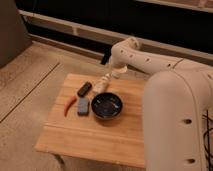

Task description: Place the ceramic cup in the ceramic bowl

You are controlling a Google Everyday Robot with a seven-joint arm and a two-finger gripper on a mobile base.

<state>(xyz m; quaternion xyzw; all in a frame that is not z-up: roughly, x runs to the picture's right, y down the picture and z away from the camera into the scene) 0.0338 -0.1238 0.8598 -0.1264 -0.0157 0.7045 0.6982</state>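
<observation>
The dark glossy ceramic bowl (106, 106) sits near the middle of the wooden table (100, 140) and has nothing in it. My gripper (114, 70) reaches down from the big white arm, well above the table's back edge, behind the bowl. A small cream-white ceramic cup (119, 75) shows at its tip, and the gripper looks shut on it. The cup hangs well above the back edge, clear of the bowl.
A slim whitish bottle-like object (105, 83) lies just left of the gripper. A dark oblong object (84, 89), a grey-blue block (83, 106) and a red chili (69, 106) lie left of the bowl. The arm's bulky white body (175, 120) fills the right side.
</observation>
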